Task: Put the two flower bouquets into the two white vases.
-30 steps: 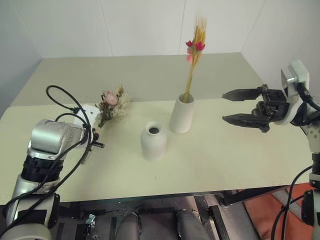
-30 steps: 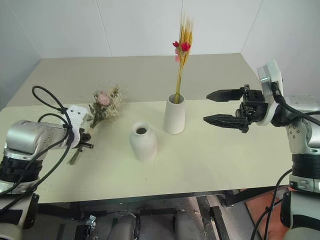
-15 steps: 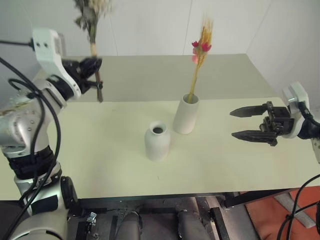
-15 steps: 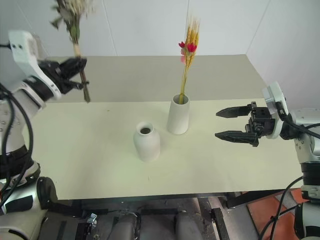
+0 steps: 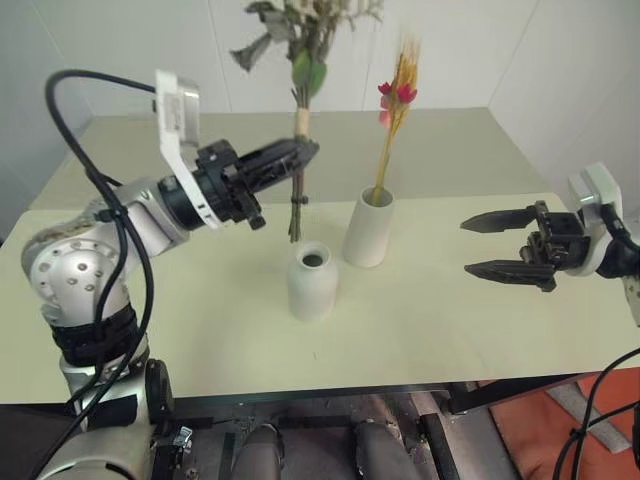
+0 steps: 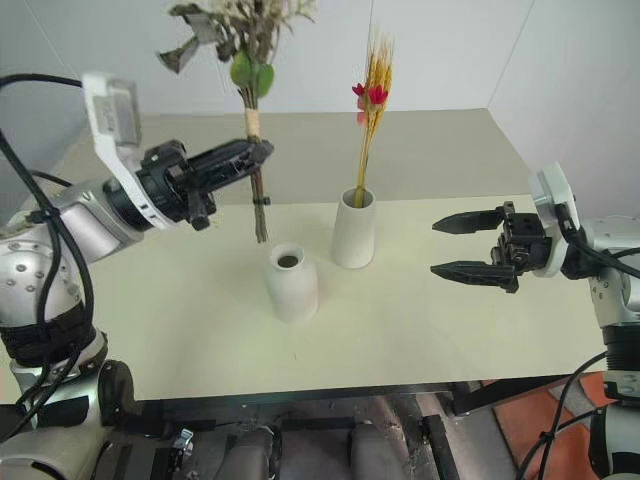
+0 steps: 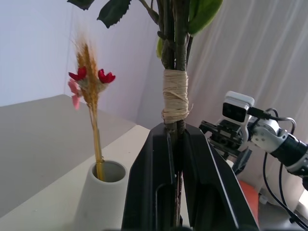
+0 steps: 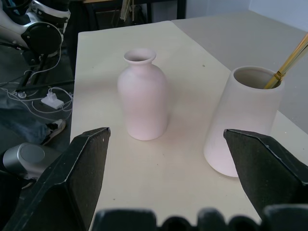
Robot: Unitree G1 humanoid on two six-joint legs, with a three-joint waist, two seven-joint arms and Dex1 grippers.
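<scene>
I had left gripper [image 6: 262,152] clamped on bushy bouquet [image 6: 252,120], stems upright, tips above and just left of short vase [image 6: 290,283]; needed rightward shift, then descent. Right gripper [image 6: 448,246] wide, empty.

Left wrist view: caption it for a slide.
Left end effector shut on the bushy bouquet's twine-wrapped stems, with the wheat bunch standing in the tall white vase beyond.

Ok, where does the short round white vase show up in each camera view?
Left eye view: short vase, centre, below the bouquet stems.
Right eye view, left of centre.
Left wrist view: not in it.
Right wrist view, left of centre.
Shared landmark: the tall vase beside it.
</scene>
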